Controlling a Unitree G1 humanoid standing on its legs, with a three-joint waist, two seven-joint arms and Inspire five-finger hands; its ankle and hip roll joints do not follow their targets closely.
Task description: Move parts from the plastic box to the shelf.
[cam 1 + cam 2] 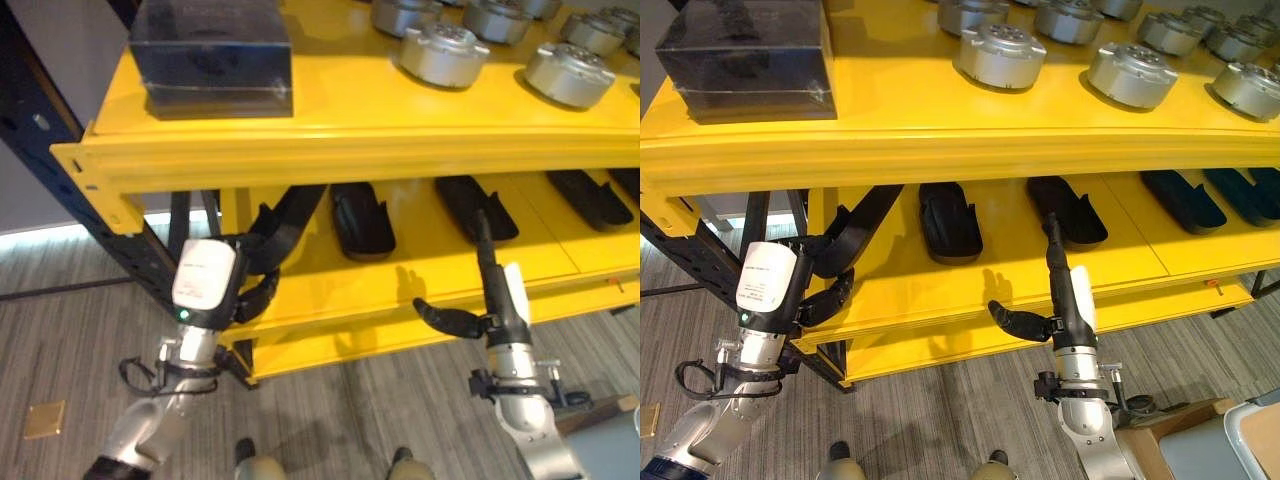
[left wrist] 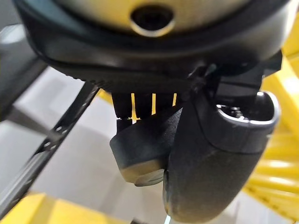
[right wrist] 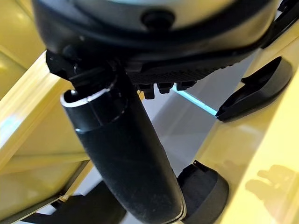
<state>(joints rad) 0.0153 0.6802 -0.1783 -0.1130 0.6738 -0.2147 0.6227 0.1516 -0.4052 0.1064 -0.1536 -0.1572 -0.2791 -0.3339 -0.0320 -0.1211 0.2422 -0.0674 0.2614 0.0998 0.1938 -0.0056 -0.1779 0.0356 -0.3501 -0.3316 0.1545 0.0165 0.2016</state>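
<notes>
Left eye view: plastic box (image 1: 211, 48) sits on shelf (image 1: 330, 150).

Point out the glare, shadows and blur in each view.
Left eye view: sheen on the shelf edge. Right eye view: right hand casts a shadow on the lower shelf. Left wrist view: left hand blurred up close. Right wrist view: hand shadow on yellow, thumb soft.

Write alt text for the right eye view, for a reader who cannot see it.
Two robot hands reach toward a yellow shelf: the left hand curls round a long black part at the lower level, and the right hand points straight fingers upward. Silver round parts and a dark box sit on top.
</notes>
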